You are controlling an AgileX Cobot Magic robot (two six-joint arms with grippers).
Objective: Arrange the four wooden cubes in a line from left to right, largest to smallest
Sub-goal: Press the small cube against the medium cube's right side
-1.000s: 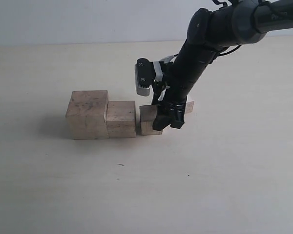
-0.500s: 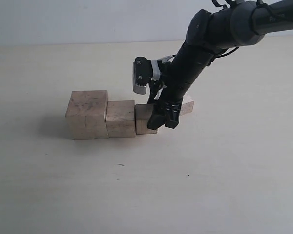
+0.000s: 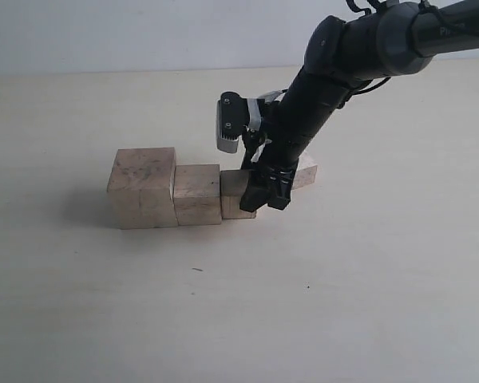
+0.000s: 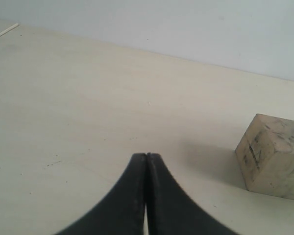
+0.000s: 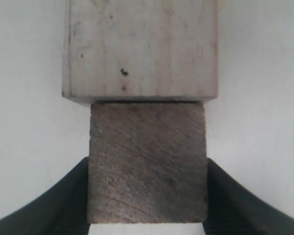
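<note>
Three wooden cubes stand in a row in the exterior view: the largest cube (image 3: 142,187) on the left, the second cube (image 3: 197,194) against it, and the third cube (image 3: 233,199) against that one. My right gripper (image 3: 267,191) is shut on the third cube (image 5: 147,142), whose far face touches the second cube (image 5: 139,49); the black fingers (image 5: 73,196) press its two sides. The smallest cube (image 3: 306,171) sits behind the right arm, partly hidden. My left gripper (image 4: 146,156) is shut and empty, well above the table, with one cube (image 4: 273,156) off to its side.
The pale table (image 3: 223,319) spreads wide in front of the row and to both sides. The right arm (image 3: 335,72) reaches in from the upper right, over the smallest cube. A pale wall (image 3: 144,32) closes the back.
The right gripper slid the third cube a little to the left, closing the gap to the second cube. The other cubes have not moved.
</note>
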